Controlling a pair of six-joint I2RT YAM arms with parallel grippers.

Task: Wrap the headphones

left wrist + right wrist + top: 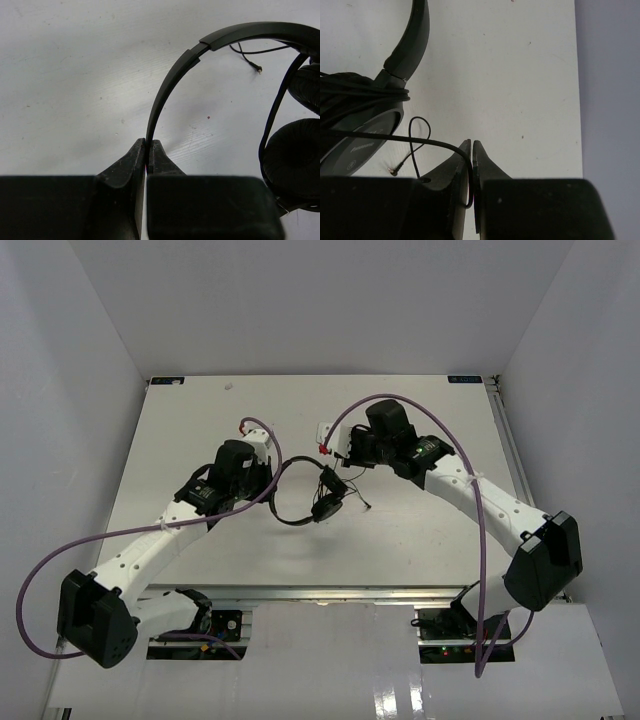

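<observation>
The black headphones (322, 506) hang in the middle of the white table (200, 420), between my two arms. My left gripper (148, 143) is shut on the thin arched headband (172, 75), which curves up and to the right from the jaws. The two padded earcups (294, 165) sit at the right of the left wrist view. My right gripper (471, 145) is shut on the thin black cord (435, 144). The cord runs left from its jaws toward an earcup (357, 147) with cord turns around its stem. The small plug (393, 171) hangs free at the cord's end.
The table's back edge (580, 100) lies beyond my right gripper, with the grey wall past it. Purple cables (480, 540) loop off both arms. White enclosure walls stand on three sides of the table.
</observation>
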